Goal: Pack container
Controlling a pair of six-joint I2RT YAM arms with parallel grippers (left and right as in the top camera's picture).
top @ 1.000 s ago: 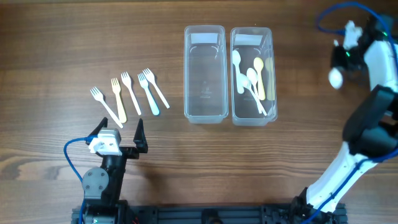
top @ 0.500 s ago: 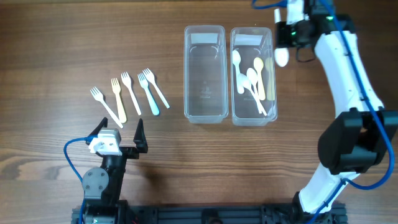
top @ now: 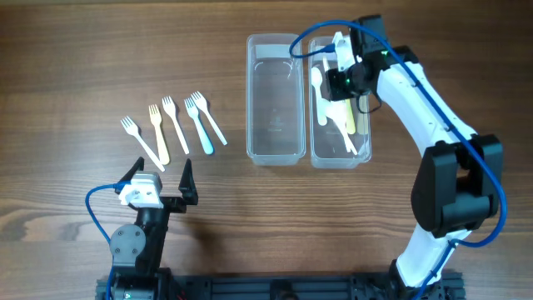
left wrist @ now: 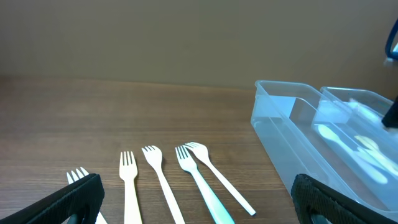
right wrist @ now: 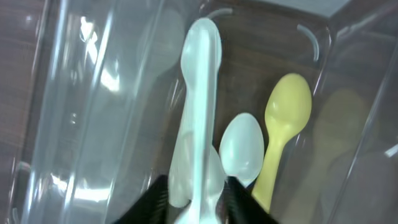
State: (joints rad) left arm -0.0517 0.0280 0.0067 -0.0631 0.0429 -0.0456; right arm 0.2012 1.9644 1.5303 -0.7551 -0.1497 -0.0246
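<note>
Began releasing a pale spoon [right wrist: 202,93] from the right gripper [right wrist: 198,198] above the spoon container [top: 365,125], upper centre overhead (left gripper [top: 162,173] spread wide, lower left). Needed next, likely: pulling back.

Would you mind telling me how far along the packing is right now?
Done: several spoons lie in the right bin. In hand: the right pincer is releasing a white spoon into that bin. Left: five forks lie on the table, the left bin is empty, and the left pincer sits open.
</note>
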